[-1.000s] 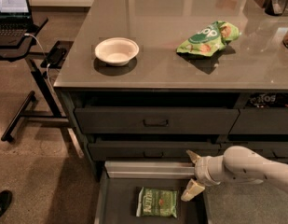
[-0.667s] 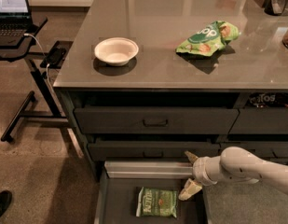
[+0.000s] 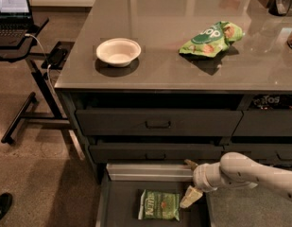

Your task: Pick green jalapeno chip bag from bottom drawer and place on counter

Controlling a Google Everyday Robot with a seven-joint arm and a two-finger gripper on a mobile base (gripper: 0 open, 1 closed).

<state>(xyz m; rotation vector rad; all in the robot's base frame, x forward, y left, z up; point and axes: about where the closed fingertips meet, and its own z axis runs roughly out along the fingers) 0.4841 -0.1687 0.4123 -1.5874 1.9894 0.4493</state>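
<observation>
The green jalapeno chip bag (image 3: 158, 205) lies flat on the dark floor of the open bottom drawer (image 3: 118, 206), its white lettering running sideways. My gripper (image 3: 190, 180) comes in from the right on a white arm and hangs over the drawer, just right of the bag. One pale finger (image 3: 190, 197) reaches down beside the bag's right edge; the other finger (image 3: 190, 163) points toward the drawer's pale back panel. The gripper is open and holds nothing. The grey-brown counter (image 3: 159, 41) spreads above the drawers.
On the counter stand a white bowl (image 3: 118, 51) and a brighter green "pop" bag (image 3: 211, 39). Closed upper drawers with black handles (image 3: 158, 124) sit above the open one. A laptop on a black stand (image 3: 13, 13) is at the left. A shoe tip (image 3: 1, 207) shows bottom left.
The gripper has moved slightly left, closer to the chip bag's right edge. The bag has not moved.
</observation>
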